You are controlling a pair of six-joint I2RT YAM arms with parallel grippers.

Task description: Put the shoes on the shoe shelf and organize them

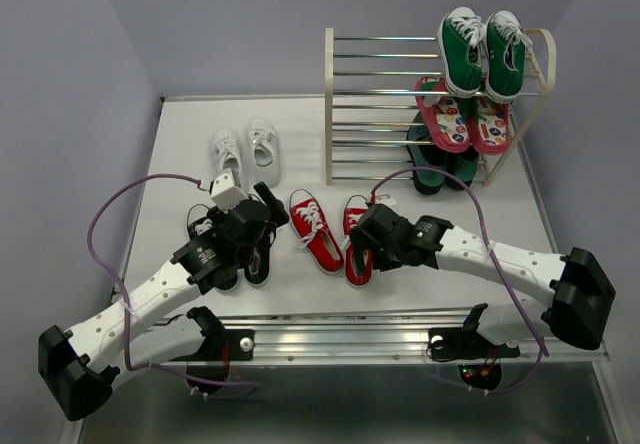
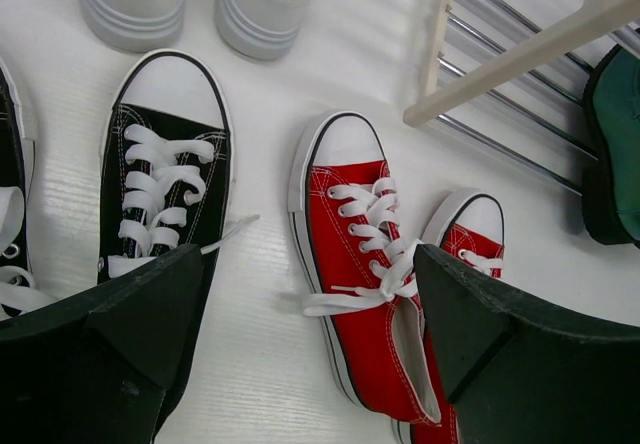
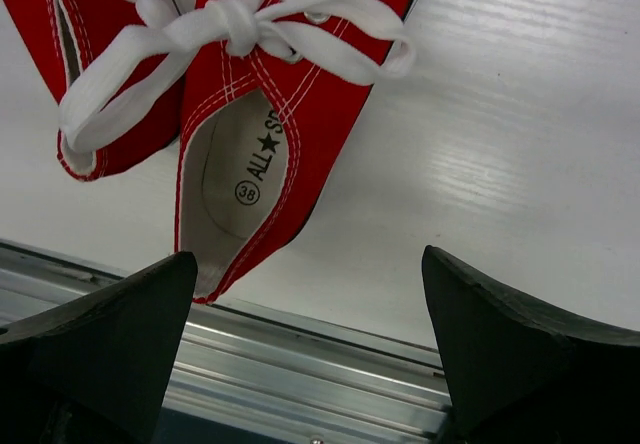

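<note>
Red shoes [image 1: 316, 232] lie side by side on the table [image 1: 180, 144], short of the shelf [image 1: 380, 74], long axes running near to far, toes away from the arms. Left gripper [image 2: 310, 289] hangs spread over a black shoe [image 2: 165, 179]; right gripper [image 3: 310, 289] gapes, empty, above a red heel.

On table [image 1: 170, 134], left of shoe shelf [image 1: 375, 74]: far pair [image 1: 262, 149] behind; near-left pair [image 2: 165, 164] beside near-right pair [image 1: 315, 229] before it; other footwear [image 1: 480, 54] on shelf's right half.
</note>
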